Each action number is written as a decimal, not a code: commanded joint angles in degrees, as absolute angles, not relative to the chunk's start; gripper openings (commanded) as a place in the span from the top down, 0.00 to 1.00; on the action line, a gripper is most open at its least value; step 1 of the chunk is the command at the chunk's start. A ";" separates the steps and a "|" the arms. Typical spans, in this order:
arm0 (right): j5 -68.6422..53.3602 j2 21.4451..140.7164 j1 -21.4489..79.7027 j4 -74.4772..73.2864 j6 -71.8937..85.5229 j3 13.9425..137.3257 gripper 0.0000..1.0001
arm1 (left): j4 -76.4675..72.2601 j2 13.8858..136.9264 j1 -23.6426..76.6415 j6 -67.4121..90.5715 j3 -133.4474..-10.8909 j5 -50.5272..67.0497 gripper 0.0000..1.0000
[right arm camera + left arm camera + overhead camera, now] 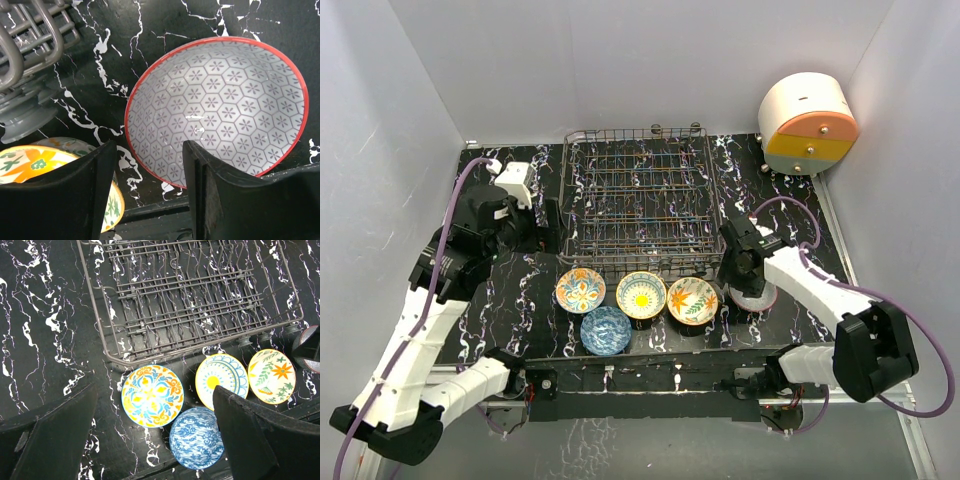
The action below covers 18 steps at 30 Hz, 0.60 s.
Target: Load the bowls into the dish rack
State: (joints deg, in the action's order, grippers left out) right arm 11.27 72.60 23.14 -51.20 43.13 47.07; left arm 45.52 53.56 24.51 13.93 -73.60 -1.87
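The dish rack (638, 205) stands at the table's back middle, with no bowl in it. In front of it lie the orange-blue floral bowl (580, 290), blue bowl (606, 329), yellow sunflower bowl (641, 294) and orange-green floral bowl (692, 299). The grey red-rimmed bowl (225, 95) sits on the table at the right. My right gripper (150, 145) is open, with one finger inside this bowl's near rim and one outside. My left gripper (154, 389) is open and empty, high above the orange-blue bowl (152, 395), left of the rack (190, 305).
A round white, orange and yellow container (808, 125) stands at the back right corner. White walls close in the table on three sides. The rack's foot (25, 117) and the orange-green bowl (35, 162) lie just left of my right gripper.
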 commanded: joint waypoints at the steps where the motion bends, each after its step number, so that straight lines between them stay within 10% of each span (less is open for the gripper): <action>1: 14.35 73.18 22.50 -48.52 44.49 47.72 0.46 | 45.90 53.96 24.70 13.97 -75.72 -0.62 0.03; 18: 18.06 76.35 19.86 -50.06 46.68 48.66 0.66 | 46.72 53.09 24.70 13.97 -74.86 -1.22 0.03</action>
